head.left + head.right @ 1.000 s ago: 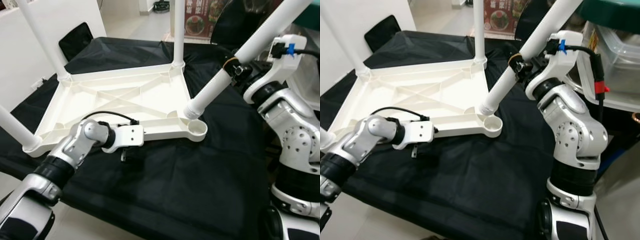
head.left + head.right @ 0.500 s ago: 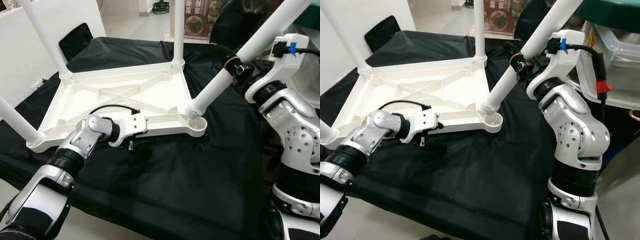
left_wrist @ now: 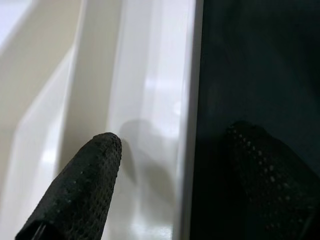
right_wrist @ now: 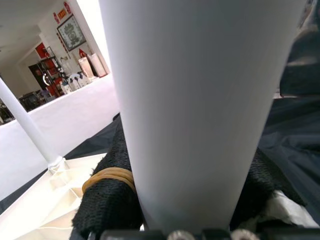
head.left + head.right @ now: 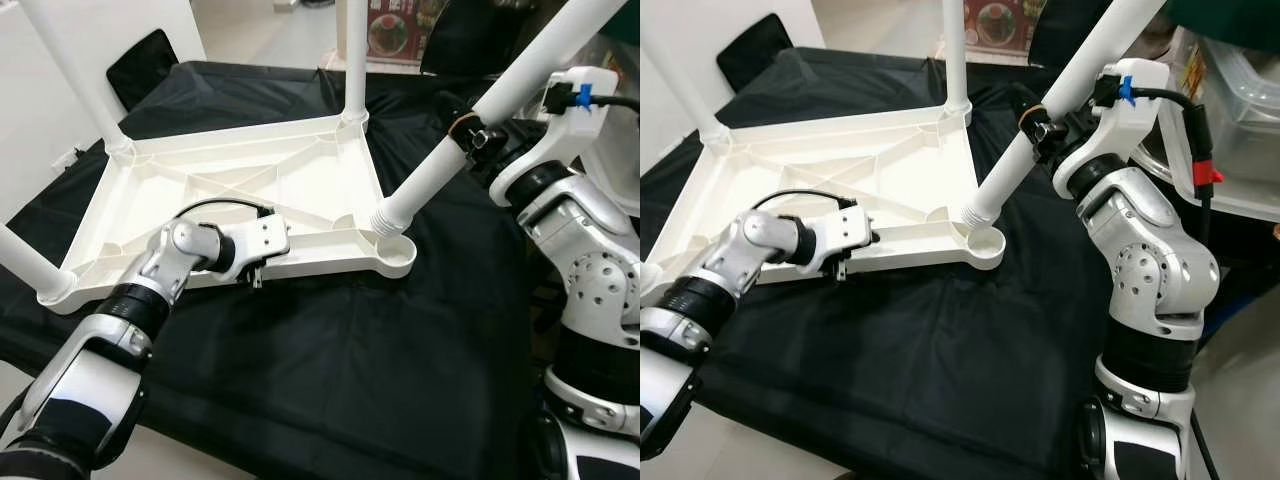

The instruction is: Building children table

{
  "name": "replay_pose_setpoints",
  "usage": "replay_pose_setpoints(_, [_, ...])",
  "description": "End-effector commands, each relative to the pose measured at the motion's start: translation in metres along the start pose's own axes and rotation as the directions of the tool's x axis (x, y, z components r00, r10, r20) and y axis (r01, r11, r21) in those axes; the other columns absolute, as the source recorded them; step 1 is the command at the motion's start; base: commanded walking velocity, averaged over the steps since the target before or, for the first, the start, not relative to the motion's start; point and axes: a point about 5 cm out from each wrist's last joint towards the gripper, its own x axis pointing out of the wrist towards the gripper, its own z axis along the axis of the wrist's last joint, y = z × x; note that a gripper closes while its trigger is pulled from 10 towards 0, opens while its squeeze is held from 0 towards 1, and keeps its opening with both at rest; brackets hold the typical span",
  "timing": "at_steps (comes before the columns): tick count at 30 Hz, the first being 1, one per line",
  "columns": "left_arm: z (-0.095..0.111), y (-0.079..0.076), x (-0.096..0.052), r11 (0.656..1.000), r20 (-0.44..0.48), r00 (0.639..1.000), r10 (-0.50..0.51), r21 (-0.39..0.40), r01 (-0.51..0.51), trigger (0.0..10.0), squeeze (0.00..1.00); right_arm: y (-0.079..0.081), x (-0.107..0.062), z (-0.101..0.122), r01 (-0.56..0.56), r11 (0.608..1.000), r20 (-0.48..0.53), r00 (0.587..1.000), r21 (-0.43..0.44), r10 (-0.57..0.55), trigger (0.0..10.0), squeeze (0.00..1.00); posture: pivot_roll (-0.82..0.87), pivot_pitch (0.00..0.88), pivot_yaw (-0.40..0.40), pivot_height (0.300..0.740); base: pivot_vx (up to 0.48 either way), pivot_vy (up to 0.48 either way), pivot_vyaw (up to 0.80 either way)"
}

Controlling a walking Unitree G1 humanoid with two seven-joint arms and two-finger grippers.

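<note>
Upturned white plastic children's tabletop (image 5: 250, 190) is steadied on the black-draped surface (image 5: 350, 350).

Its near rim is straddled by the parted left jaws (image 3: 175, 185); the tilted white cylindrical leg (image 5: 1040, 130) is clamped in the right jaws (image 5: 1038, 128), its threaded end at the round corner socket (image 5: 397, 255).

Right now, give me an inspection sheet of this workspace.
Surface: black cloth covering the work table.
Job's things: white tabletop lying upside down; three legs upright in corner sockets; fourth leg tilted, its end at the near corner socket.
Clutter: nothing seen.
Grippers: left gripper open, straddling the tabletop's near rim; right gripper shut on the fourth leg.
Cables: black cable on left wrist; another at right wrist.
Surroundings: white wall, poster, clear plastic bin.
</note>
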Motion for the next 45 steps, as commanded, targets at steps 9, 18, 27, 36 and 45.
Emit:
replay_pose_setpoints(9, [-0.016, -0.020, 0.003, 0.981, -0.082, 0.978, -0.194, -0.001, 0.195, 0.0, 0.00, 0.004, -0.002, 0.004, -0.015, 1.000, 0.008, 1.000, -0.005, 0.015, 10.0, 0.00, -0.11, 0.156, 0.045, 0.740, 0.000, 0.000, 0.00])
replay_pose_setpoints(18, [-0.038, -0.024, -0.022, 0.938, -0.196, 0.924, -0.327, 0.052, 0.343, 0.0, 0.00, 0.004, -0.001, 0.003, -0.014, 1.000, 0.007, 1.000, 0.000, 0.014, 10.0, 0.00, -0.11, 0.151, 0.045, 0.740, 0.000, 0.000, 0.00])
replay_pose_setpoints(27, [-0.052, -0.036, -0.074, 0.855, -0.236, 0.846, -0.479, 0.093, 0.510, 0.0, 0.00, 0.003, -0.001, 0.003, -0.017, 1.000, 0.004, 1.000, -0.003, 0.017, 10.0, 0.00, -0.10, 0.147, 0.038, 0.740, 0.000, 0.000, 0.00])
replay_pose_setpoints(36, [-0.056, -0.050, -0.115, 0.783, -0.272, 0.777, -0.567, 0.114, 0.611, 0.0, 0.00, 0.002, 0.000, 0.004, -0.020, 1.000, -0.001, 1.000, -0.006, 0.020, 10.0, 0.00, -0.10, 0.147, 0.028, 0.740, 0.000, 0.000, 0.00])
replay_pose_setpoints(45, [-0.068, -0.060, -0.144, 0.772, -0.364, 0.744, -0.561, 0.094, 0.629, 0.0, 0.00, 0.004, 0.001, 0.002, -0.031, 1.000, -0.013, 0.999, -0.001, 0.031, 10.0, 0.00, -0.09, 0.152, 0.018, 0.740, 0.000, 0.000, 0.00])
